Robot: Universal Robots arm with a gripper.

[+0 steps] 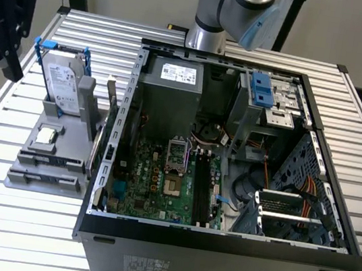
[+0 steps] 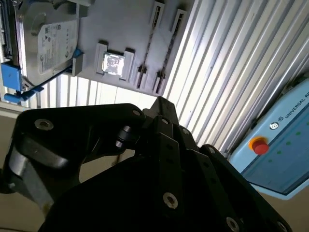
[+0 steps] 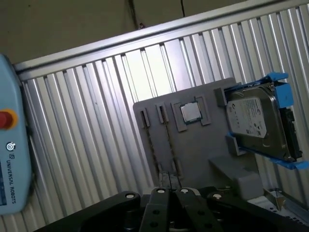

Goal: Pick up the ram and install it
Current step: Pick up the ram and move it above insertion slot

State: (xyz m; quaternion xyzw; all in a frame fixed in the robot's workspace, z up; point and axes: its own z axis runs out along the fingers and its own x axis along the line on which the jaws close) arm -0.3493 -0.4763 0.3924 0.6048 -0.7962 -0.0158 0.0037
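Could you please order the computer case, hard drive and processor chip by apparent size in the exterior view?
Largest first:
open black metal computer case
silver hard drive with white label
small square silver processor chip

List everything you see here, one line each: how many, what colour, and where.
table: one, silver slatted, under everything.
computer case: one, black, open, mid-table.
motherboard: one, green, inside the case.
power supply: one, grey, case's far end.
holder: one, grey, beside the case, exterior view's left.
hard drive: one, silver with white label, blue bracket, propped on the holder.
processor chip: one, silver, in the holder's recess.
ram: seemingly two, dark, edge-on in the holder's slots.
teach pendant: one, light blue with red button, by the table's edge.
arm: one, silver and light blue, behind the case.
gripper: one, black, raised over the holder.
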